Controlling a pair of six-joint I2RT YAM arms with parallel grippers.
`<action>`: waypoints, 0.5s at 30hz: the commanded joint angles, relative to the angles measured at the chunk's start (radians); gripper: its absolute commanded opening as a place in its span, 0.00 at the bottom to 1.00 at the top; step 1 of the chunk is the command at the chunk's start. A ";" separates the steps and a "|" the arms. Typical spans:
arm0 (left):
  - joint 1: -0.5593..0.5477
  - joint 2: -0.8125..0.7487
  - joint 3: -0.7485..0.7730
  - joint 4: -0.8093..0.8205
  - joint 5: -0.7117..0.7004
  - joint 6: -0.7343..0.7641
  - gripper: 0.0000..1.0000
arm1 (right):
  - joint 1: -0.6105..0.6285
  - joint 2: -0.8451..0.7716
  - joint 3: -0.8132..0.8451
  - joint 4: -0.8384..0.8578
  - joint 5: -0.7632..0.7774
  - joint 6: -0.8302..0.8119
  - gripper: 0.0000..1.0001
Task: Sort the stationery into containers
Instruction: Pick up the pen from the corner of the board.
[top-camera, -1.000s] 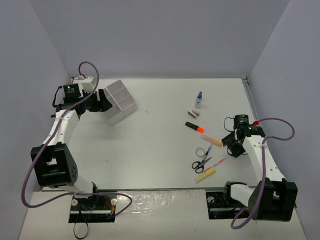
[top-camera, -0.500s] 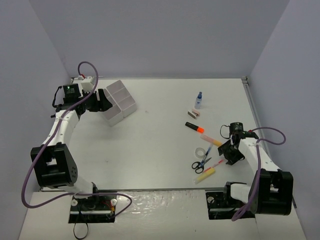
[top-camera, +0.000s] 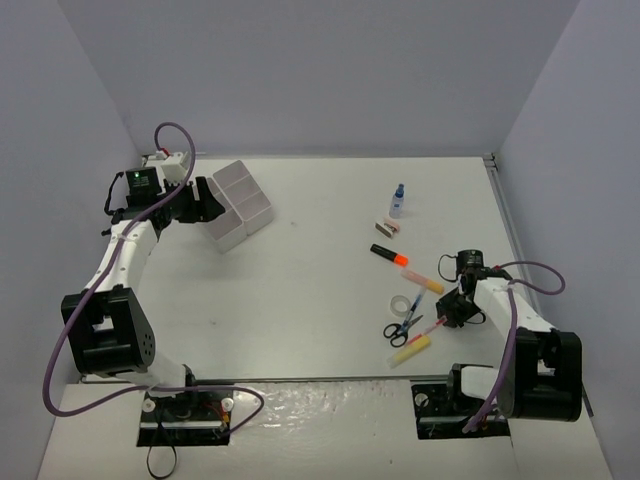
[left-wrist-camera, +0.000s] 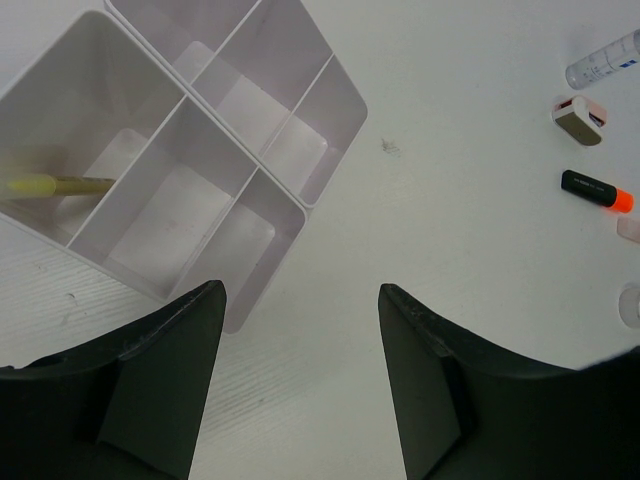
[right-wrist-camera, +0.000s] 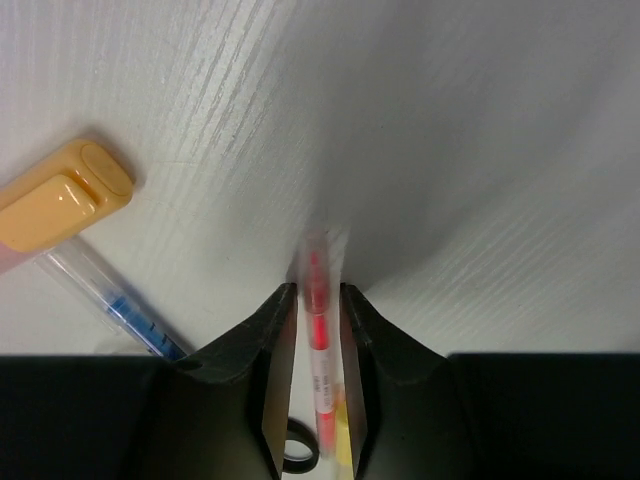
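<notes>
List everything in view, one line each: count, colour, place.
trays: two, white, three compartments each, table's far left
yellow marker: one, inside a tray compartment
bottle: one, blue cap, far right
eraser: one, pink, beside bottle
orange-black highlighter: one, near eraser
orange-capped highlighter: one, right side
tape roll: one, white, right side
scissors: one, black handles, beside tape roll
blue pen: one, under the orange cap
red pen: one, between right fingers
yellow highlighter: one, near edge
left gripper: black, open, beside trays
right gripper: black, closed on red pen
</notes>
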 joint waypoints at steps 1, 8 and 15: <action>-0.006 -0.037 0.053 0.061 0.016 -0.014 0.59 | 0.005 0.020 -0.048 0.047 0.011 0.038 0.08; -0.006 -0.042 0.052 0.053 0.016 -0.006 0.59 | 0.000 -0.026 -0.032 0.073 -0.015 0.043 0.00; -0.006 -0.041 0.054 0.048 0.024 -0.012 0.59 | 0.001 -0.150 0.048 0.061 -0.014 -0.049 0.00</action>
